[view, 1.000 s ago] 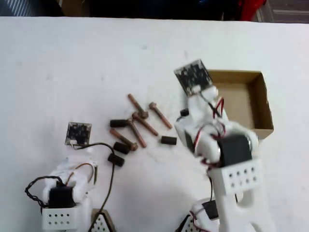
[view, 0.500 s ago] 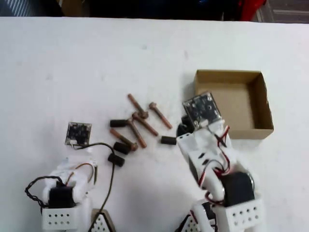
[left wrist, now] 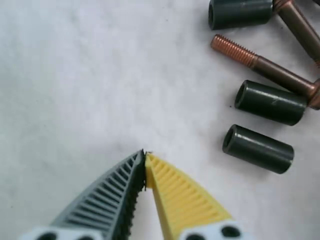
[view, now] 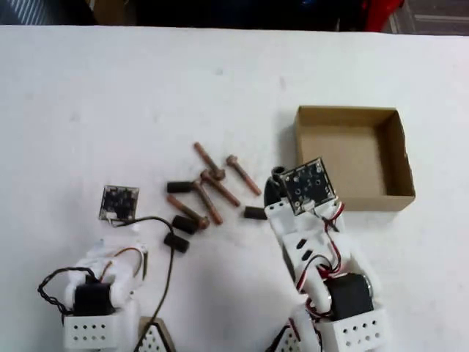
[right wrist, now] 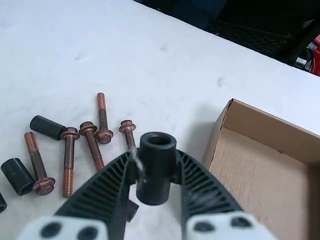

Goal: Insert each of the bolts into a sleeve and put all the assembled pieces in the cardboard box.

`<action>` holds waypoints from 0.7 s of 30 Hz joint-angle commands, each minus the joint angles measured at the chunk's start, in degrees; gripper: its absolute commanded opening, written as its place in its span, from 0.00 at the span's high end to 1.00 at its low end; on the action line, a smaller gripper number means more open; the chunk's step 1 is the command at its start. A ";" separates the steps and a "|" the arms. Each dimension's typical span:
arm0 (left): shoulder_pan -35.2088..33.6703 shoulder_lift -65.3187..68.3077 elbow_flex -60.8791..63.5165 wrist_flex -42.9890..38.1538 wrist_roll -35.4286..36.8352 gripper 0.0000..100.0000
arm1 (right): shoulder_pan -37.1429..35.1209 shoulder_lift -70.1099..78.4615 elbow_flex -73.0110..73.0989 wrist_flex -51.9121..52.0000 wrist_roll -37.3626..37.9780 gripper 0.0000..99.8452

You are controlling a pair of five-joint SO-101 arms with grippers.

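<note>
My right gripper [right wrist: 156,160] is shut on a black sleeve [right wrist: 156,170], held upright with its bore showing. In the high view the right gripper [view: 275,183] hangs between the bolt pile and the cardboard box [view: 396,158], just left of the box. Several copper bolts [view: 220,187] lie in the table's middle, with loose black sleeves [view: 179,187] among them and one sleeve [view: 255,213] near my right gripper. My left gripper [left wrist: 145,156] is shut on nothing, low over bare table beside two sleeves [left wrist: 257,148] and a bolt [left wrist: 260,65].
The cardboard box [right wrist: 235,107] is open at the top, and the part of its floor in view is bare. The left arm's base [view: 91,308] sits at the near left, with a black cable [view: 170,271] trailing to the table's near edge.
The right arm has drawn back from beside the box's far-left corner toward the near side, carrying the sleeve. The left arm has not moved.
</note>
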 commanded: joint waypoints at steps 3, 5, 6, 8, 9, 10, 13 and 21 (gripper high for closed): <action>-0.04 -0.31 -0.09 -1.49 0.26 0.97 | 0.22 -3.82 4.66 -6.90 -0.62 0.98; -0.04 -0.31 -0.09 -1.58 0.44 0.97 | 0.22 -5.58 7.38 -9.71 -2.99 0.98; 0.04 -0.31 -0.09 -1.93 0.44 0.97 | 0.22 -6.55 8.70 -10.86 -4.31 0.98; -0.04 -0.31 -0.09 -1.58 0.44 0.97 | 0.22 -8.48 10.90 -12.44 -5.27 0.98; -0.04 -0.31 -0.09 -1.58 0.44 0.97 | 0.22 -9.54 11.69 -12.79 -5.27 0.98; -0.04 -0.31 -0.09 -1.58 0.44 0.97 | 0.22 -10.59 12.22 -12.88 -5.27 0.98; -0.31 -0.31 -0.09 -1.58 0.09 0.97 | 0.13 -13.76 13.98 -12.88 -5.71 0.98; -2.59 -0.40 -0.09 -5.10 0.00 0.97 | 0.13 -18.95 21.54 -16.84 -5.80 0.98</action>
